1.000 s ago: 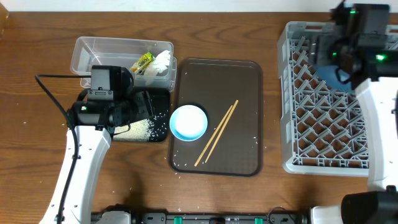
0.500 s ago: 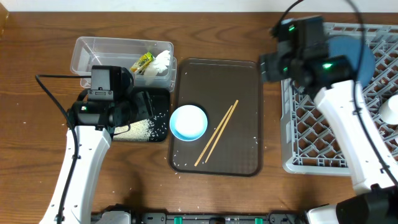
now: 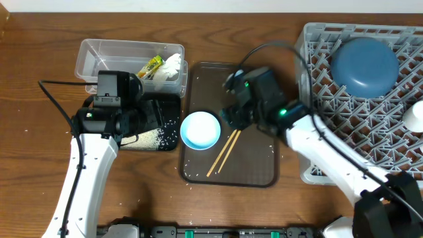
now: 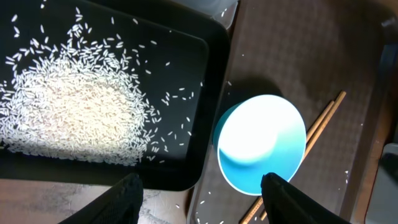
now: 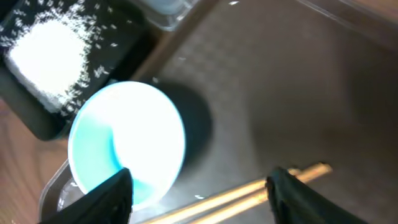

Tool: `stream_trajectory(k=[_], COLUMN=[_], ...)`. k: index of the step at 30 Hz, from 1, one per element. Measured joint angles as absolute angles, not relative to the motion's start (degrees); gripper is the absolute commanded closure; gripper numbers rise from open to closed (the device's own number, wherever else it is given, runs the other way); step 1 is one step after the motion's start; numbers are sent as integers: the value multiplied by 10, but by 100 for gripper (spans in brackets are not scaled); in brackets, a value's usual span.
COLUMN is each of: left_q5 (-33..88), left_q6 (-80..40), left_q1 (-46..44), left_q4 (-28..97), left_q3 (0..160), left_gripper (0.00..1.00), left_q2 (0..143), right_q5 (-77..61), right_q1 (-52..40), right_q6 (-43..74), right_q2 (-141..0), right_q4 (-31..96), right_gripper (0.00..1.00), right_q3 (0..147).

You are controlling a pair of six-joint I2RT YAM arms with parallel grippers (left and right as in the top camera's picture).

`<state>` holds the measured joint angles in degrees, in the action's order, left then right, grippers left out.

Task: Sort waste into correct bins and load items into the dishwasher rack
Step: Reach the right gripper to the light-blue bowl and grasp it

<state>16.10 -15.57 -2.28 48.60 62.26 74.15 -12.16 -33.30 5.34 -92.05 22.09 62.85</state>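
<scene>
Now: right tool (image 5: pixel 202 186) spread and empty, low over brown serving tray (image 5: pixel 280 81); light-blue bowl (image 5: pixel 127 146) under one finger, chopsticks (image 5: pixel 261 186) beneath the gap, presumably lining up the next pick for the dishwasher rack (image 3: pixel 330 152). Left tool (image 4: pixel 202 196) spread, empty, above black tray (image 4: pixel 205 93) edge, out of the way

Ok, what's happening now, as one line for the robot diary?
left gripper: open, over black tray edge | right gripper: open above bowl and chopsticks | dark-blue bowl: in rack | rice: in black tray
</scene>
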Motion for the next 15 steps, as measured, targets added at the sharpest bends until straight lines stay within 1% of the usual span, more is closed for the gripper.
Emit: stream_trajectory(k=[6,8,10,12,15], left_q5=[161,161,161,161,161], left_q6=[-156,-156,-156,-156,-156], left_q1=[-23,-23,-23,-23,-23], left_q4=[491,491,491,491,491], left_q3=[622,622,622,622,622], left_gripper=[36,36,36,36,36], left_q2=[741,741,741,741,741], right_q5=[-95,-88,-82,-79,-77], right_q1=[-371,-378,-382,-386,-387], right_q6=[108,122,133,143,152], right_q2=[-940,-962,-987,-1015,-1038], right_q4=[163,153,140,122,100], right_gripper=[37,40,48,61,75], right_q3=[585,583,583,582,579])
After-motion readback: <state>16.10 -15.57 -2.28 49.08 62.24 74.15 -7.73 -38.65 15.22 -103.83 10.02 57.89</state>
